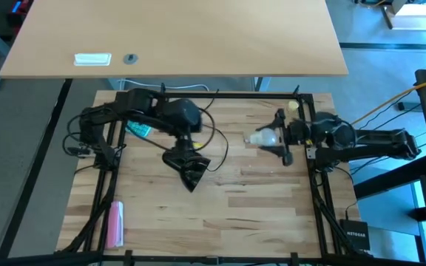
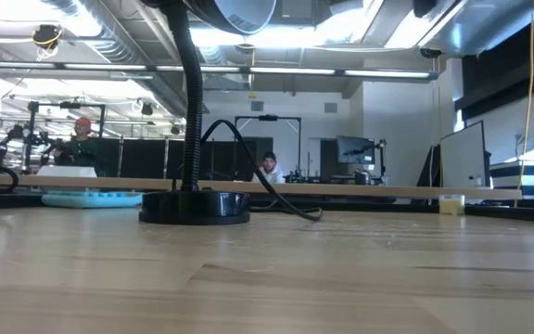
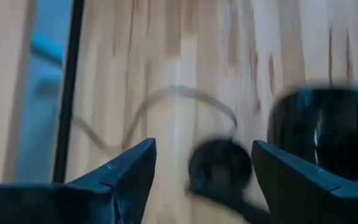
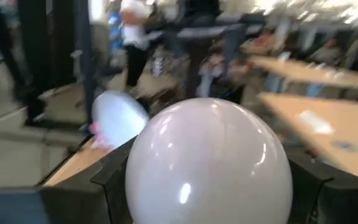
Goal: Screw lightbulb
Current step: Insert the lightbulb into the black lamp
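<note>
Now right gripper [image 1: 278,138] fingers grasping lightbulb [image 1: 264,137] above table [image 1: 257,214]; left gripper [image 1: 188,131] fingers released, near black lamp [image 1: 186,117]. Line up screw base with socket before turning, grip gentle.

Teal obj [image 1: 138,130] far-left, pink obj [image 1: 115,224] near-left, yellow obj [image 1: 293,106].

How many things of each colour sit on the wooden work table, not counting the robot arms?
Black: 1, lamp
Teal: 1, flat object
Pink: 1, long object
Pale yellow: 1, object
Total: 4
</note>
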`<state>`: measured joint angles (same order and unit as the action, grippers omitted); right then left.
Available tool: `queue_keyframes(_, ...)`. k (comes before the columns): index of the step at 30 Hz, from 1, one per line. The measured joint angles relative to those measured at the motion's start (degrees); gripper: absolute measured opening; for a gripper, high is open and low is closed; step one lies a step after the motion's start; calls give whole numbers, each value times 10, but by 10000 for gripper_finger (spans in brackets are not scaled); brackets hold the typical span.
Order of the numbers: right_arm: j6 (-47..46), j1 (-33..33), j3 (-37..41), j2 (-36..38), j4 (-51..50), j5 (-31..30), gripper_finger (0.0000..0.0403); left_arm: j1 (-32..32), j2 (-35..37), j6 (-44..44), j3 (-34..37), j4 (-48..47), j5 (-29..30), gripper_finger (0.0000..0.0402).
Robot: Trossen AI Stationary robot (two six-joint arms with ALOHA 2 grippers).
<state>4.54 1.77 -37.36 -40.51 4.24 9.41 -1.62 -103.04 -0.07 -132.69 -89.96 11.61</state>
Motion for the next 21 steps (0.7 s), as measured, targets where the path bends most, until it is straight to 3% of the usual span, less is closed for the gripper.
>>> queue_keyframes(6,-55,-75,-13,15,-54,-33,269,-43,48,-31,9,3,-56,260)
queue_keyframes(13,-72,-139,-14,3,-51,-87,269,-109,65,-86,10,0,-22,260)
queue_keyframes(21,-88,-177,-14,-41,-39,-137,269,-155,69,-124,70,0,-13,260)
